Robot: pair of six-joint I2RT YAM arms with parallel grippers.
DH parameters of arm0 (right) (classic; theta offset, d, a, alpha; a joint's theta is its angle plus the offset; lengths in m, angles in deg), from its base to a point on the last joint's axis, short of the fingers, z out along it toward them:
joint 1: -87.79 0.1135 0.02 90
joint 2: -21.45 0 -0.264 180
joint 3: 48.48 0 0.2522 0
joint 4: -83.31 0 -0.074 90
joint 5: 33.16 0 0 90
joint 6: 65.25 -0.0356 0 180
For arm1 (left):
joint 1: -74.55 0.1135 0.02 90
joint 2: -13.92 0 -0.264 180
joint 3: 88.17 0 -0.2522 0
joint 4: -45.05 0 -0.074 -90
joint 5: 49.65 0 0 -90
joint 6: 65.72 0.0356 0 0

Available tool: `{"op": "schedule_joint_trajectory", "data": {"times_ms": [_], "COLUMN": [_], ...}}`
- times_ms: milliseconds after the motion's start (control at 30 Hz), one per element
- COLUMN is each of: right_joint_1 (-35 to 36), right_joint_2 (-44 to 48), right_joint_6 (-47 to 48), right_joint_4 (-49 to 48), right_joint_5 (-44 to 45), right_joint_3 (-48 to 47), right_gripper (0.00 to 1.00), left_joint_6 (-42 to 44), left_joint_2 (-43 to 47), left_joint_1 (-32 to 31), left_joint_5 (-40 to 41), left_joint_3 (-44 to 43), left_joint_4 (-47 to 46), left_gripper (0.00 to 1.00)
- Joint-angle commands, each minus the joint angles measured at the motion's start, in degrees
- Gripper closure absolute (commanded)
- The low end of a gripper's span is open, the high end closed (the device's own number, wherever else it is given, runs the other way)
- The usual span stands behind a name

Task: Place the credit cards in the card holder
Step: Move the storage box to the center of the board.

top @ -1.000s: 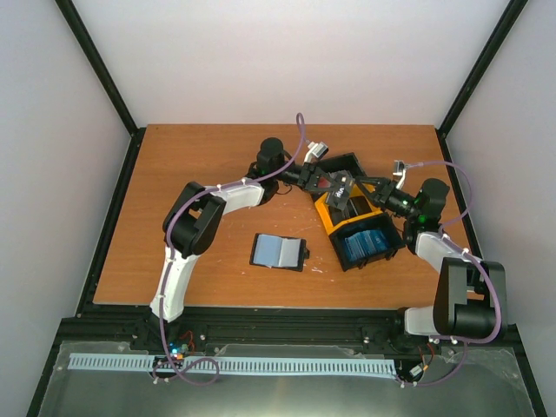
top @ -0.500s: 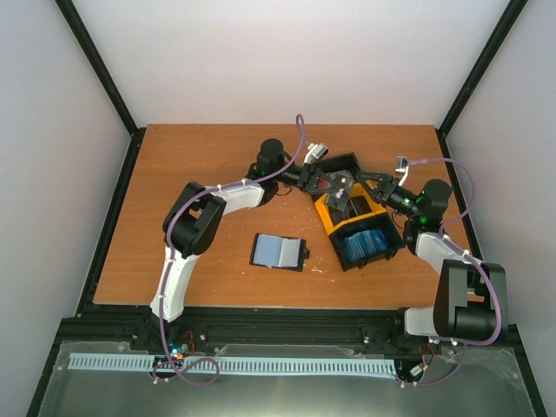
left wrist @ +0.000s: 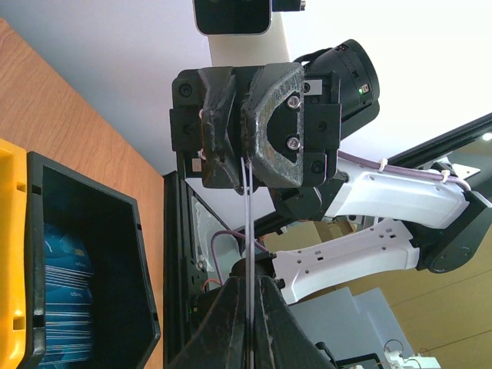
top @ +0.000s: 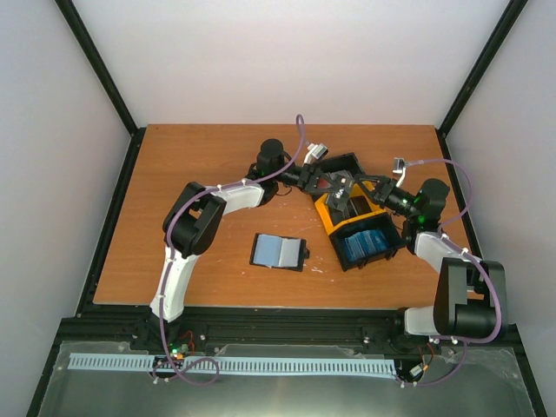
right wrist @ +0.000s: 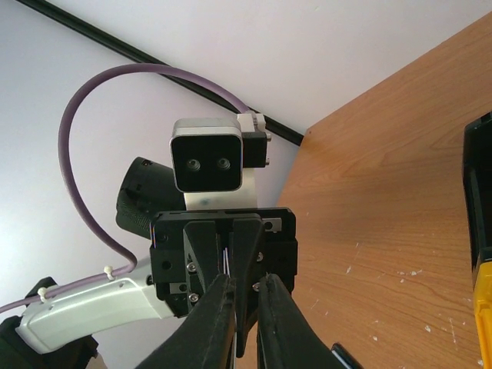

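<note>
My left gripper (top: 337,184) is over the row of trays and shut on a thin credit card (left wrist: 249,223), seen edge-on between its fingertips (left wrist: 251,288). My right gripper (top: 365,185) faces it, its jaws on either side of the card's other end (left wrist: 244,178). In the right wrist view a narrow gap shows between its fingers (right wrist: 244,286), and the card's edge (right wrist: 226,257) lies near the left one. The black card holder (top: 300,254) lies open on the table with a light blue card (top: 278,252) on it. A stack of blue cards (top: 365,245) fills the near black tray.
The joined trays stand right of centre: a yellow one (top: 328,215) between a far black one (top: 350,163) and the near black one (left wrist: 115,254). The table's right edge and black frame (top: 465,187) are close behind my right arm.
My right wrist has hardly moved and stays facing the left gripper. The left gripper still holds the card over the trays. The card holder has not moved.
</note>
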Motion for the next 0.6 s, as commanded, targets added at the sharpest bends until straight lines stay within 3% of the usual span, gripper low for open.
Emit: {"op": "schedule_joint_trajectory", "data": {"times_ms": [0,567], "right_joint_1": [0.34,2.29], "right_joint_2": [-0.47,-1.88], "right_joint_6": [0.84,3.32], "right_joint_4": [-0.49,1.08], "right_joint_5": [0.49,-1.75], "right_joint_3": [0.04,0.26], "right_gripper": [0.90,0.93], "left_joint_6": [0.05,-3.23], "left_joint_2": [2.73,2.70], "left_joint_1": [-0.28,-0.31], "left_joint_5": [0.00,0.55], "left_joint_3": [0.19,-0.77], "left_joint_4": [-2.86,-6.87], "left_gripper": [0.99,0.99]}}
